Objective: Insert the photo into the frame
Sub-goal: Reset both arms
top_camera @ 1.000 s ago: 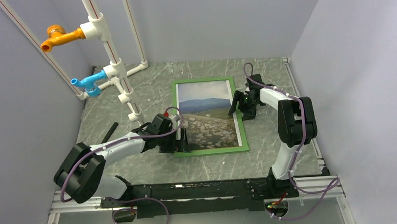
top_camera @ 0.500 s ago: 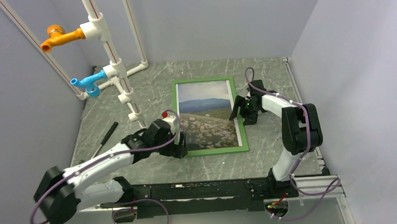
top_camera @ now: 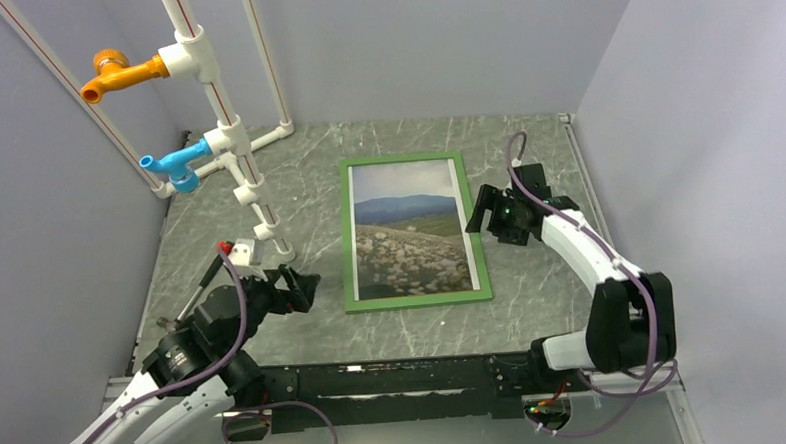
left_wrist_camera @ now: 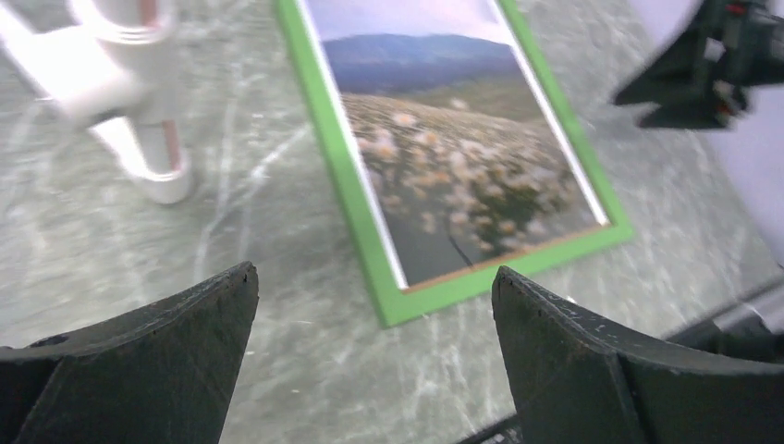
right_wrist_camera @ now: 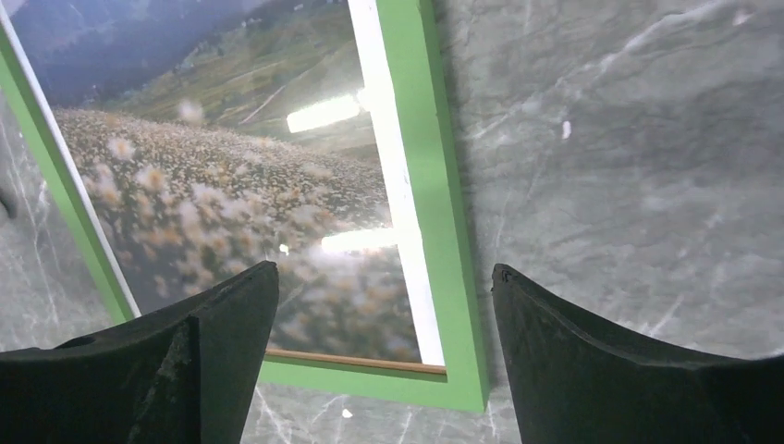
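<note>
Marbled grey table (top_camera: 526, 146) bears the frame (top_camera: 417, 299) flat at centre, the photo (top_camera: 410, 246) lying within; likely stiff, glass-fragile, best pinched at its thin green rim; left gripper (top_camera: 305, 286) and right gripper (top_camera: 477, 210) both gape, empty.

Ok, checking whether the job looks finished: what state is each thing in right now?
photo, flat, picture side up, inside the frame's border.
frame, flat on the table, green face up.
left claw, open, empty, clear of the frame.
right claw, open, empty, by the frame's right edge.
</note>
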